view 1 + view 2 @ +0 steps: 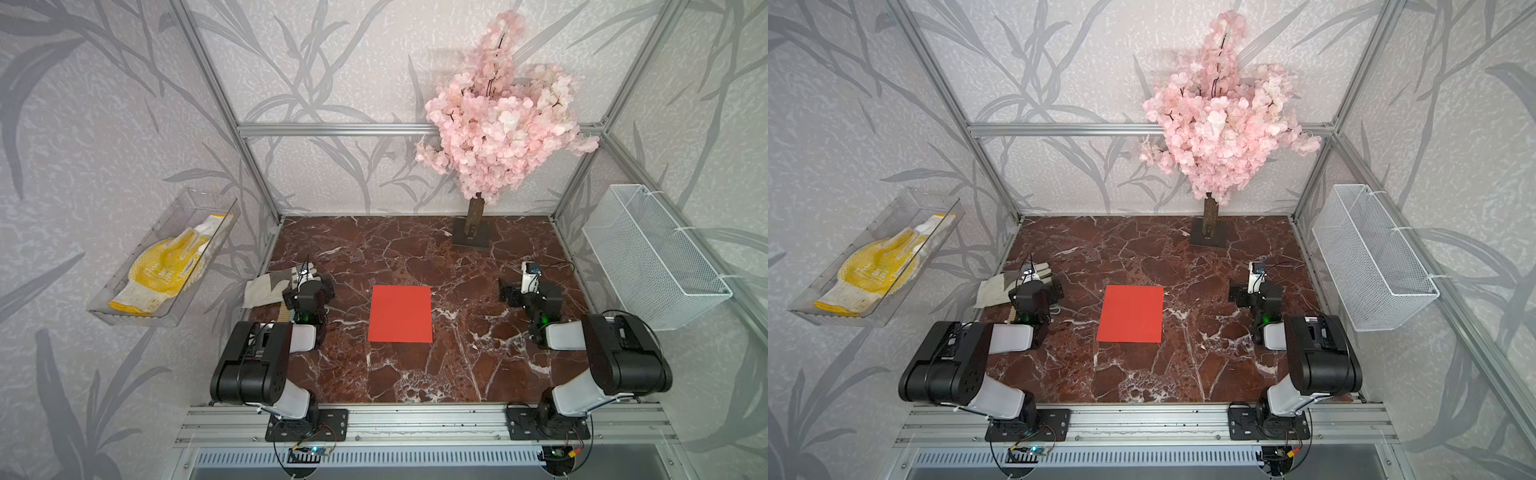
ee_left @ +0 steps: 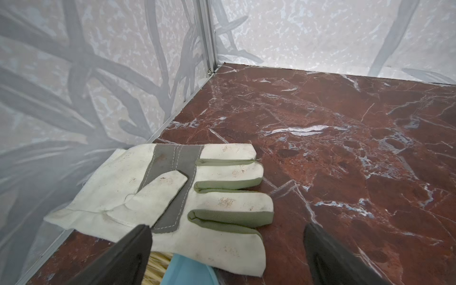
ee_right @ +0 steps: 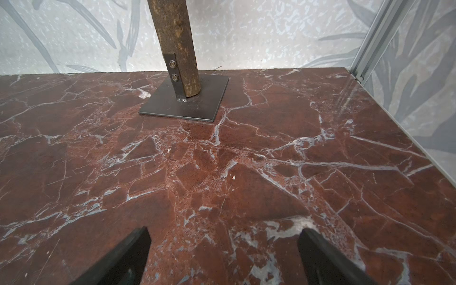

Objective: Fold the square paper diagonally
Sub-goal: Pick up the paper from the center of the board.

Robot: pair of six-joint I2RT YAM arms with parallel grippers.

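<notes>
Currently my left end effector (image 2: 227,227) and right end effector (image 3: 223,230) both gape wide, holding nothing. The square paper (image 1: 400,314) lies flat on the worktop (image 1: 457,374) between them, apart from each. I judge its thin corner may slide rather than lift; the work glove (image 2: 172,197) under the left could snag.

The square paper (image 1: 400,313) is smooth and matte; the table (image 1: 457,374) is glossy veined marble — the glove (image 2: 222,204) stained cloth, the trunk (image 3: 177,37) rough wood on a matt metal plate (image 3: 209,98).
</notes>
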